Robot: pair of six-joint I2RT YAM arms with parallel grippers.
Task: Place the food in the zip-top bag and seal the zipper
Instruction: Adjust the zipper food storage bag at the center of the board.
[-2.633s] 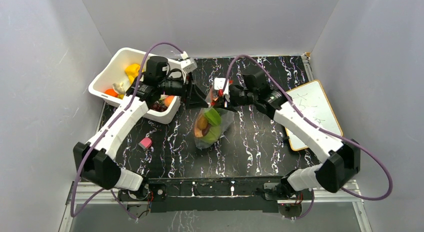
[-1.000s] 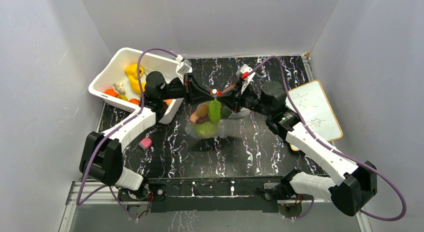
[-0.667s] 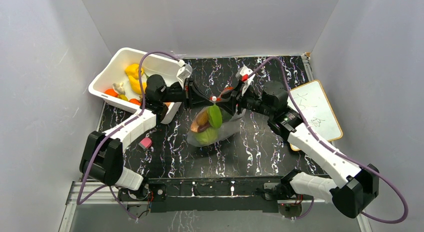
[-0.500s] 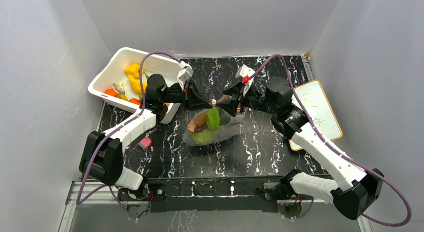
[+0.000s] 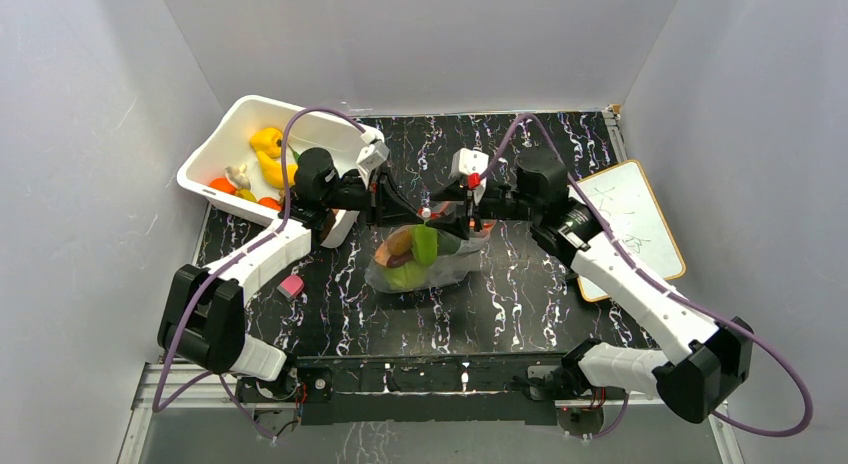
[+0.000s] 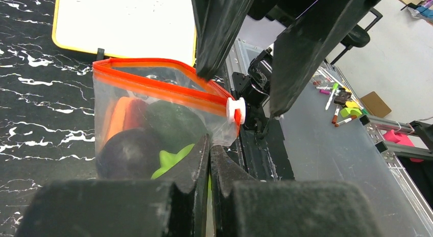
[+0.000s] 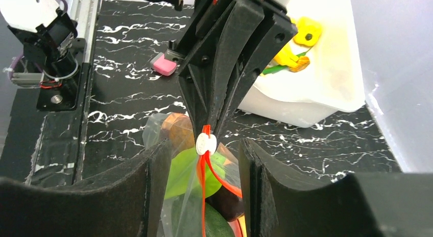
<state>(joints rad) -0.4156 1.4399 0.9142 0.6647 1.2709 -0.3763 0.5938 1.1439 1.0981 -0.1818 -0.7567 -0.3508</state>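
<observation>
Top view: on the black marbled table (image 5: 520, 304), between grey walls (image 5: 420, 44), the left claw (image 5: 420, 215) is pressed together on the bag (image 5: 440, 274), which sits mid-table with the food (image 5: 424, 244) inside.
Left wrist: its fingers pinch plastic below the zipper (image 6: 153, 86).
Right wrist: the right claw (image 7: 204, 145) is spread, straddling the zipper.

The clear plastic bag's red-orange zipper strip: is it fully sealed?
No, the zipper strip gapes open, its sides apart beside the white slider.

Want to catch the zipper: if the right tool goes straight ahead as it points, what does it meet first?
Probably the white slider on the red zipper, right at its open jaws; the left tool pinches the plastic just below the zipper.
</observation>
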